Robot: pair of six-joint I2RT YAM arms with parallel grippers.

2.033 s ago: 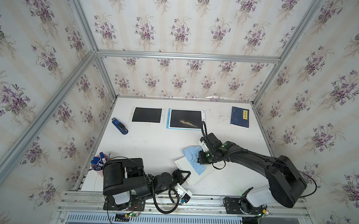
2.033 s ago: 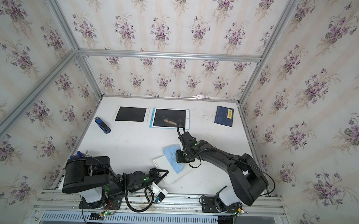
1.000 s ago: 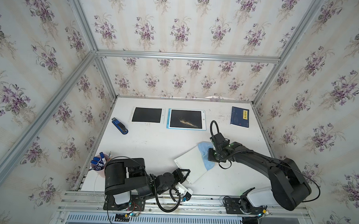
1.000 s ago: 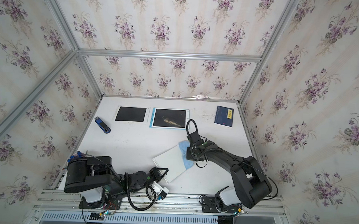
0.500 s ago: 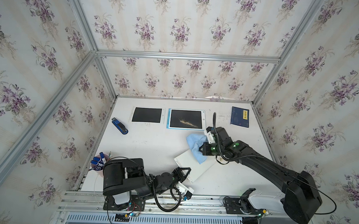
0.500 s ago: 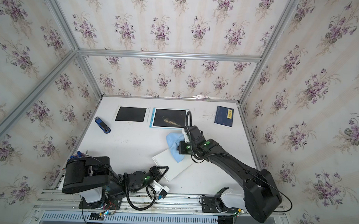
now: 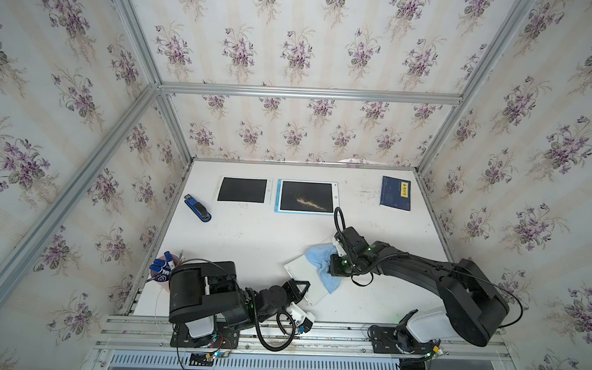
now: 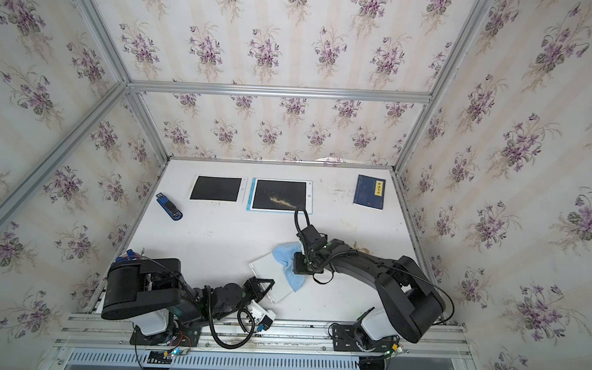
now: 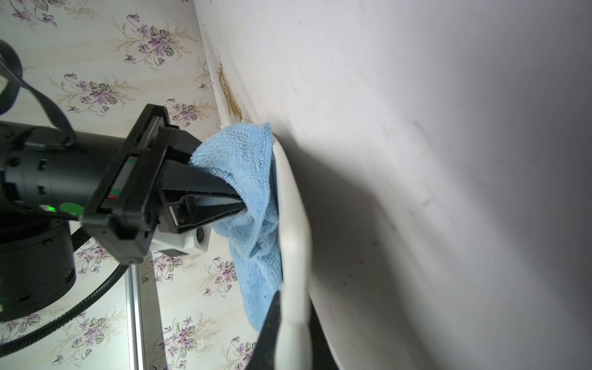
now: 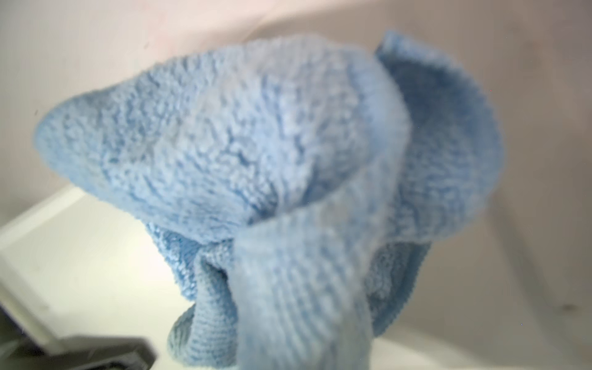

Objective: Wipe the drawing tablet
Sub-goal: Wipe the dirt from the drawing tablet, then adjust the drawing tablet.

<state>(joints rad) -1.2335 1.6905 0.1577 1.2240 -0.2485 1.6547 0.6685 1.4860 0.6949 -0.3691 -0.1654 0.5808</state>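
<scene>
under right tool, cloth on tablet

The blue cloth, clamped in the right gripper, has been swept across the drawing tablet, carried beyond its edge, and drawn back; the tablet's edge now lies beneath the pincer.

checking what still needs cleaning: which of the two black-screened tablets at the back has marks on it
The blue-framed black-screened tablet: a yellowish smear crosses its screen. The white-framed black-screened tablet beside it, nearer the blue stapler, is plain black.
</scene>
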